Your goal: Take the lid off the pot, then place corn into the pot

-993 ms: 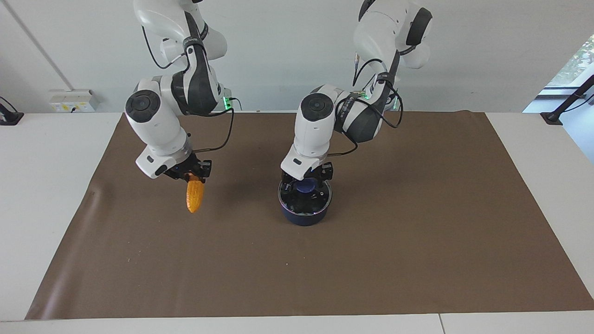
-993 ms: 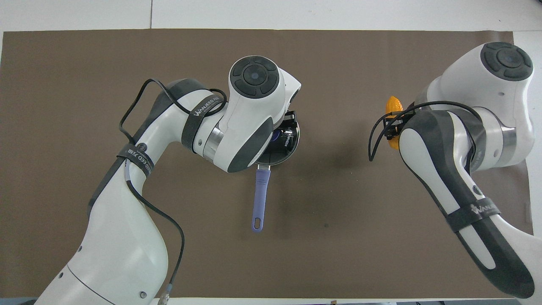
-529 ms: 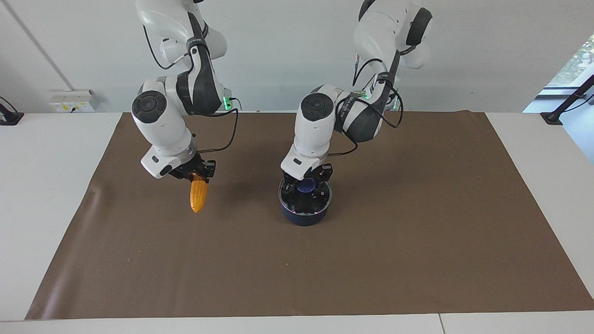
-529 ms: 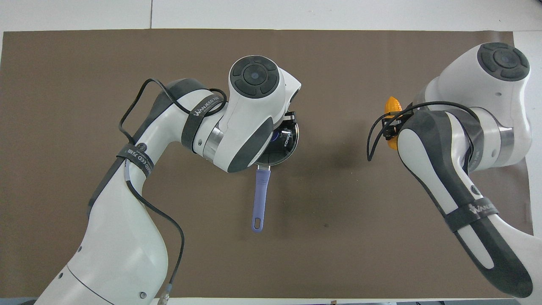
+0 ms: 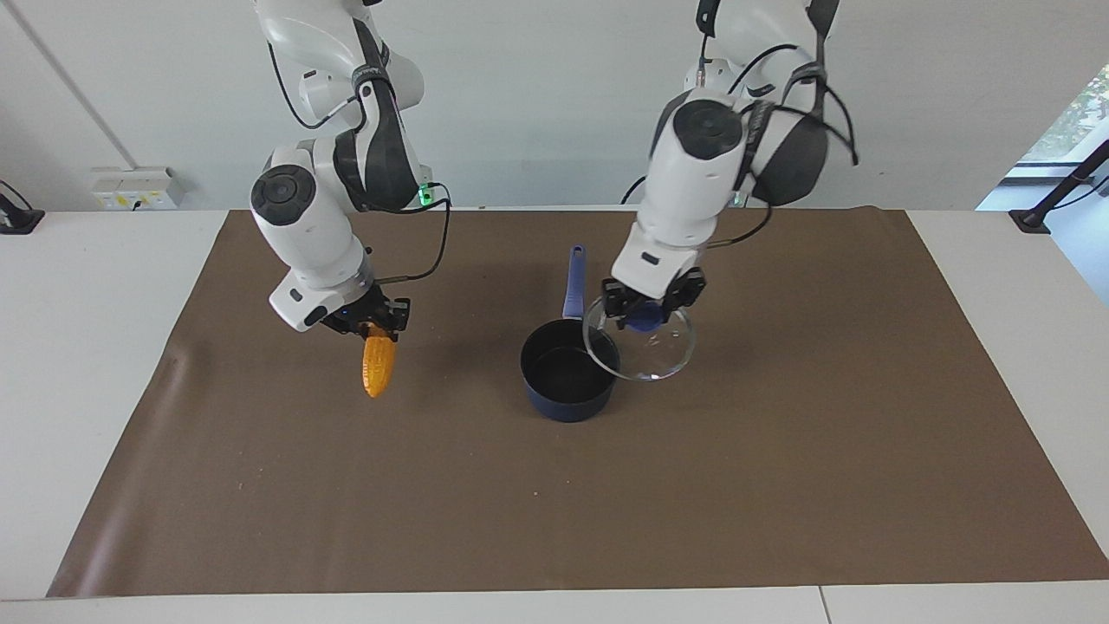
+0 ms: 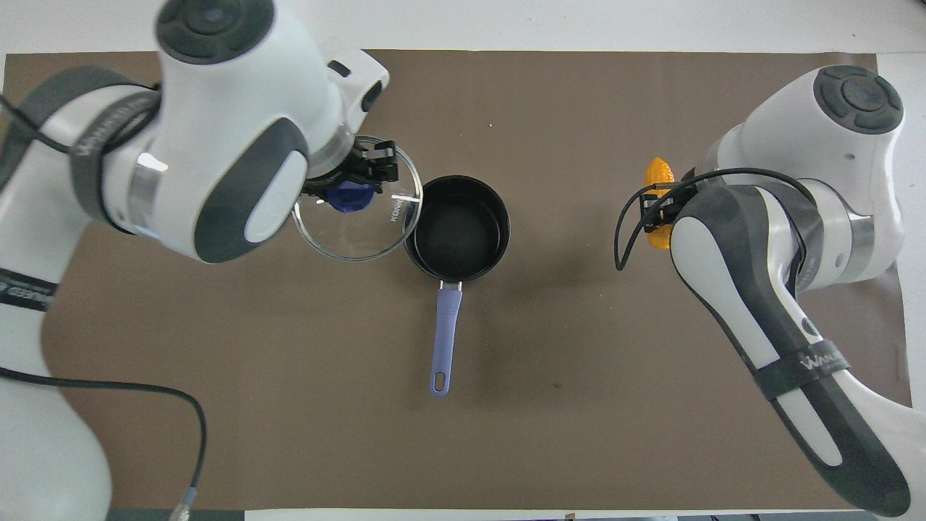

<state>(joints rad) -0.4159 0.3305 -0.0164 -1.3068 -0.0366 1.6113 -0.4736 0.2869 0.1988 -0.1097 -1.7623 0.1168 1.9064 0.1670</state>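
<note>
My left fingers [image 5: 645, 305] grip the lid [image 5: 641, 345] by its knob, raised beside the open pot [image 5: 567, 381] mid-table; my right fingers [image 5: 366, 322] pinch the corn [image 5: 378, 367], not yet over it.

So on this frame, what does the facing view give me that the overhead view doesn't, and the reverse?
Only the facing view shows the whole corn hanging from the right gripper clear above the brown mat, and the lid lifted off and tilted.

Only the overhead view shows lettering on the lid's glass.

Both show the left gripper shut on the lid's knob, the lid held toward the left arm's end beside the open pot, whose inside is empty, and the corn not yet in it.
</note>
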